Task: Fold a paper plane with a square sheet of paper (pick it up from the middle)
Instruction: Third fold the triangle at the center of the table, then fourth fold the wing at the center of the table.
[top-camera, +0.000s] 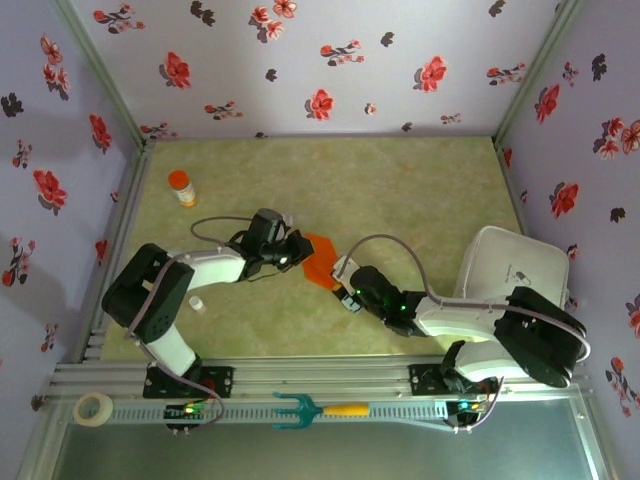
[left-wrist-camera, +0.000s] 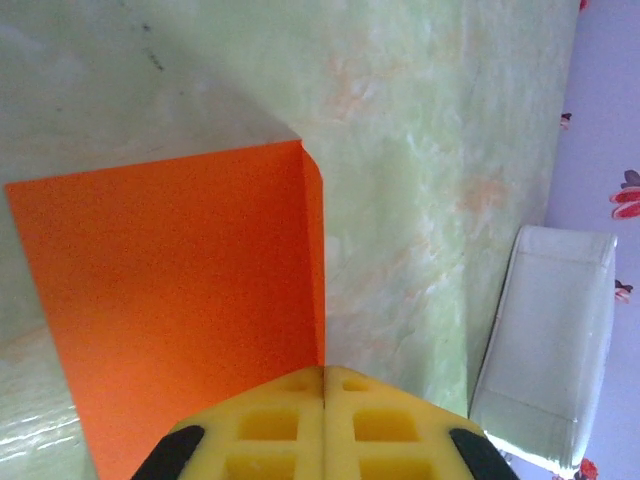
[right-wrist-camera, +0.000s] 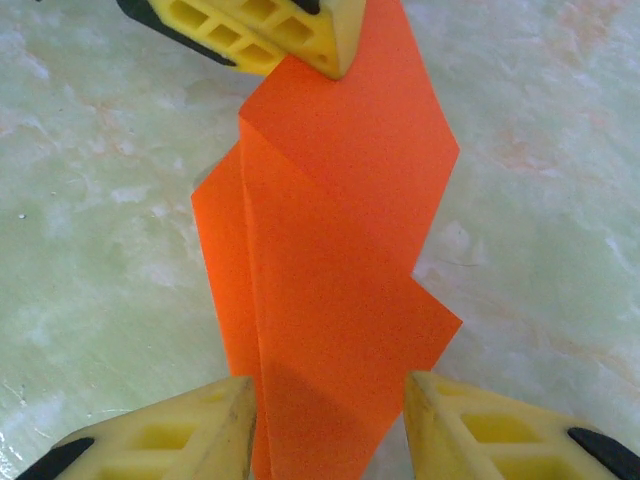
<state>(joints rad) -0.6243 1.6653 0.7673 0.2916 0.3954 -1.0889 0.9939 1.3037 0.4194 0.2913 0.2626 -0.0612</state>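
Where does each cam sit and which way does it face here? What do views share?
Top external: above and behind the bases, facing down at the table; both arms show, left gripper and right gripper meeting at the orange paper.
Left wrist: on the left arm, looking past its shut fingers, over the paper toward the white bin.
Right wrist: on the right arm, looking between its open fingers down the paper.
Shared: right wrist catches the left gripper pinching the paper's far end.
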